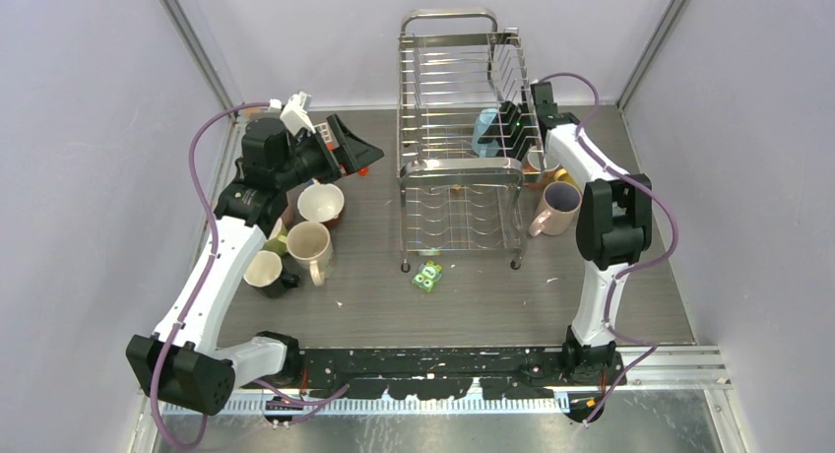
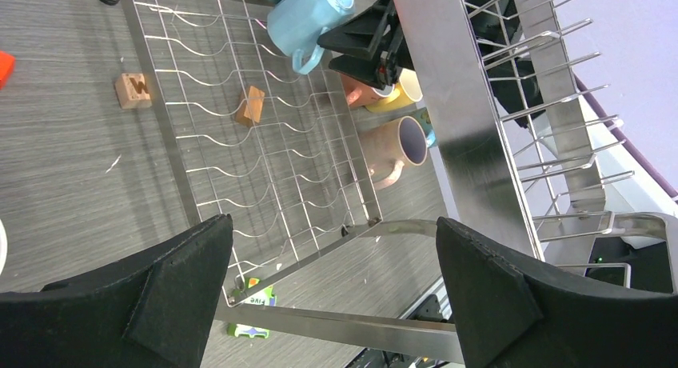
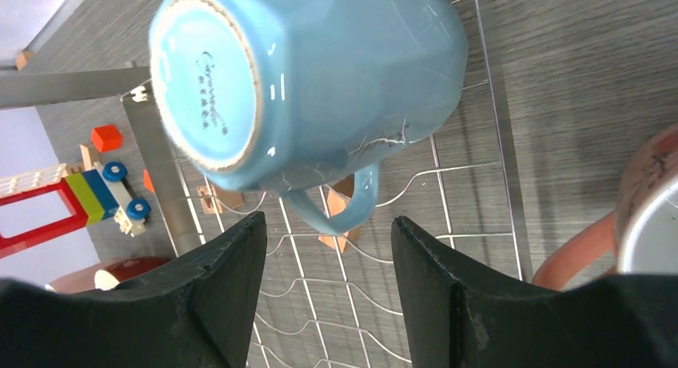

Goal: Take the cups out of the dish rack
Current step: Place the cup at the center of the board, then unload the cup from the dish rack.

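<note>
The silver wire dish rack (image 1: 459, 89) stands at the table's middle back. A light blue cup (image 1: 484, 130) rests tilted in its right side. In the right wrist view the blue cup (image 3: 320, 72) shows its base, and its handle (image 3: 345, 212) hangs just ahead of my right gripper (image 3: 328, 221), which is open with nothing in it. My left gripper (image 1: 360, 154) is wide open left of the rack, its fingers (image 2: 184, 272) framing the rack's lower bar. Dark red (image 1: 321, 202), cream (image 1: 309, 246) and black (image 1: 266, 273) cups stand on the left; pink (image 1: 554, 209) and yellow (image 1: 562, 177) cups on the right.
A small green packet (image 1: 427, 277) lies in front of the rack. Wooden blocks (image 2: 133, 90) lie under and beside the lower tier. Coloured toy blocks (image 3: 88, 192) sit beyond the rack's left side. A salmon cup (image 3: 648, 216) is close to my right fingers.
</note>
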Tool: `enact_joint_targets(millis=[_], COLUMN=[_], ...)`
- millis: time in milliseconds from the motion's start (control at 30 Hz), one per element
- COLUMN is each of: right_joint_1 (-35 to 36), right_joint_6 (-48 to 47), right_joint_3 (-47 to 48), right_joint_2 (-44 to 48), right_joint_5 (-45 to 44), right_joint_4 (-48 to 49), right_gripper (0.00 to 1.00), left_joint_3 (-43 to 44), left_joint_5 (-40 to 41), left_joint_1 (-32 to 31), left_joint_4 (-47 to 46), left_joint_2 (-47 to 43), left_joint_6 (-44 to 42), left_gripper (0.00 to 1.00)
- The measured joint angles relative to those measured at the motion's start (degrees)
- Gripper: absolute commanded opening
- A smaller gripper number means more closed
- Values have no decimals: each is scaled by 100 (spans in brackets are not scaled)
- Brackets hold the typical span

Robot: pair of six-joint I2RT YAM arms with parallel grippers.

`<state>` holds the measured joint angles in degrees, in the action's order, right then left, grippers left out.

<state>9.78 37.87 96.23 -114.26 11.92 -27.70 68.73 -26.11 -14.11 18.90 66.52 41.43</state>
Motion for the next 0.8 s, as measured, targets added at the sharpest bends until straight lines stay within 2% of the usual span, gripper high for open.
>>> enact_joint_targets(millis=[200,333,533,800], right_joint_1=[125,197,214,223], right_joint_6=[35,79,149,79], right_joint_3=[-2,-20,-92,-227], right_joint_2=[-197,-214,-212,-122], right_joint_5=[-175,-297,-636,-1021], right_joint_4=[114,166,227,278], right_gripper=[65,60,48,41], left_joint_3=[2,2,2,2], left_joint_5=[-26,-52,-63,-96], left_joint_1=[33,55,74,81], left_joint_4=[11,17,20,20], left_joint_2=[0,0,0,0], left_joint_6=[-9,-7,-9,-9], left_gripper=[100,100,100,100])
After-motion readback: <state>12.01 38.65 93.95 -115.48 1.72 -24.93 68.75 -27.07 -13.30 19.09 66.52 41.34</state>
